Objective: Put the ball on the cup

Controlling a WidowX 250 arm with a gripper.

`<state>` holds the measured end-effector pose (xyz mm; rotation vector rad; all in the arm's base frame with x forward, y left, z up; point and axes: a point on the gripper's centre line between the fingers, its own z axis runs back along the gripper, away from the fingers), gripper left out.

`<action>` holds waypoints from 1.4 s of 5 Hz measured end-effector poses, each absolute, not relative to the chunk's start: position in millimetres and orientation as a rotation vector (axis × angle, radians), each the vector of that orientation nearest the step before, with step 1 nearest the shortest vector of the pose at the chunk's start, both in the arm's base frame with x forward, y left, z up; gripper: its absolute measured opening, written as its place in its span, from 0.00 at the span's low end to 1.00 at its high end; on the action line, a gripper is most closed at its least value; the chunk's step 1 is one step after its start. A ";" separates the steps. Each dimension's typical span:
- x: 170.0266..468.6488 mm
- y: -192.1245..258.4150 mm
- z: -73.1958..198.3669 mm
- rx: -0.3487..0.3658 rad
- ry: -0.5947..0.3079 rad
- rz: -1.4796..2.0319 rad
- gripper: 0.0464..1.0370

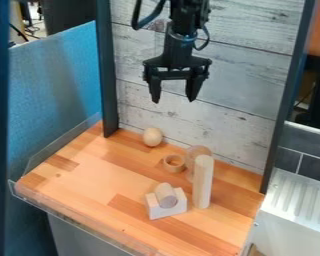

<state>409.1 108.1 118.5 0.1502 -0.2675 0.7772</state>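
My black gripper [173,99] hangs high over the back of the table in front of the white plank wall, fingers spread apart with nothing between them. Below and slightly left of it, a pale wooden ball [152,136] rests on the table near the wall. To the ball's right and a bit nearer the camera is a small round wooden cup [167,166], low and ring-like, with its hollow facing up. The ball and the cup stand apart.
Right of the cup stands a tall wooden block [203,182], with a round wooden piece [197,150] behind it. Nearer the front, a short cylinder [166,195] lies on a notched block [167,212]. The wooden table [76,175] has a clear raised edge at left and front.
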 end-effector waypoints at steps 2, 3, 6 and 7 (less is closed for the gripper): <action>448.1 135.2 83.5 0.196 -0.208 0.742 0.96; 457.3 150.5 68.2 0.217 -0.104 0.563 0.96; 448.4 191.4 41.8 0.206 -0.065 0.416 0.96; 433.6 200.2 1.1 0.124 -0.087 0.361 0.96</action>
